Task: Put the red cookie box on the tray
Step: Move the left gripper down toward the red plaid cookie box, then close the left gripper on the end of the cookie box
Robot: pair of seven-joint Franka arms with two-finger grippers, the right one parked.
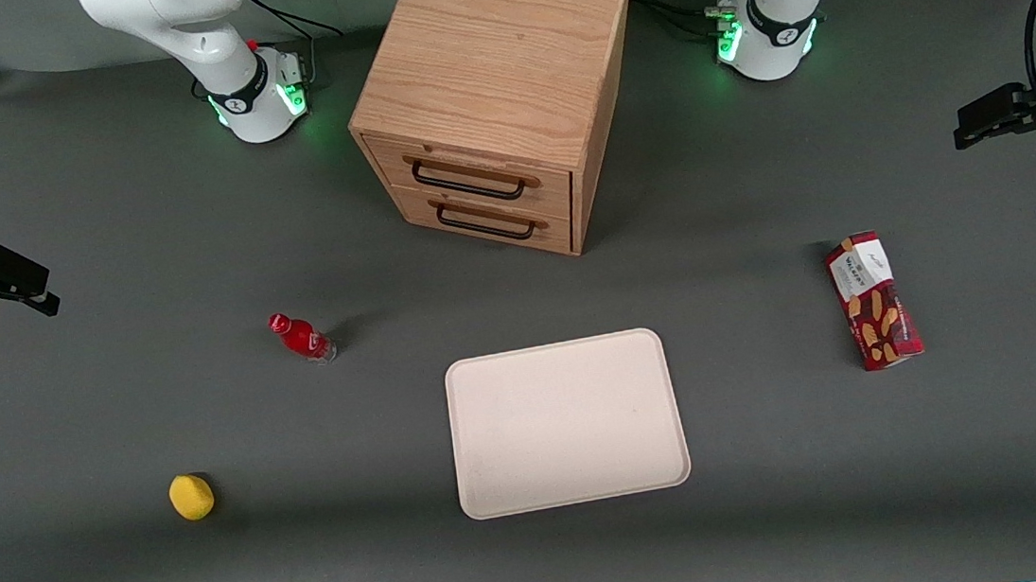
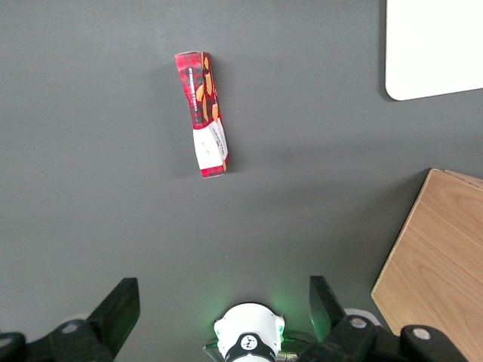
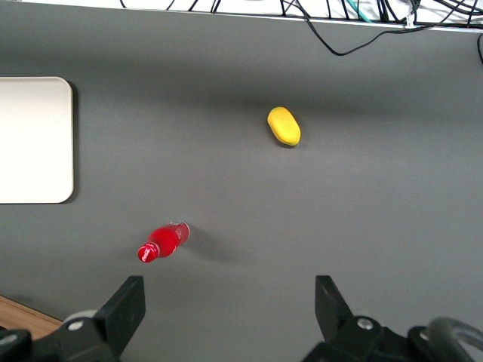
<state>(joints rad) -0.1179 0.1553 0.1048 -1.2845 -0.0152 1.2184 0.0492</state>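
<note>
At the right edge of the front view, the gripper (image 1: 973,131) hangs with its jaws spread wide and holding nothing, well above the table (image 1: 112,416). The red cookie box (image 1: 873,299) lies flat at right centre, well apart from the tray (image 1: 576,495) at lower centre. A skewed grasp could pivot the long, narrow box loose.

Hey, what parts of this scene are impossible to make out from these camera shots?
- End effector: open above the table; in the front view the frame edge cuts it.
- Red cookie box: label print too small to read.
- Tray: mostly cut off in the left wrist view.
- Drawer cabinet: contents hidden by its closed drawers.
</note>
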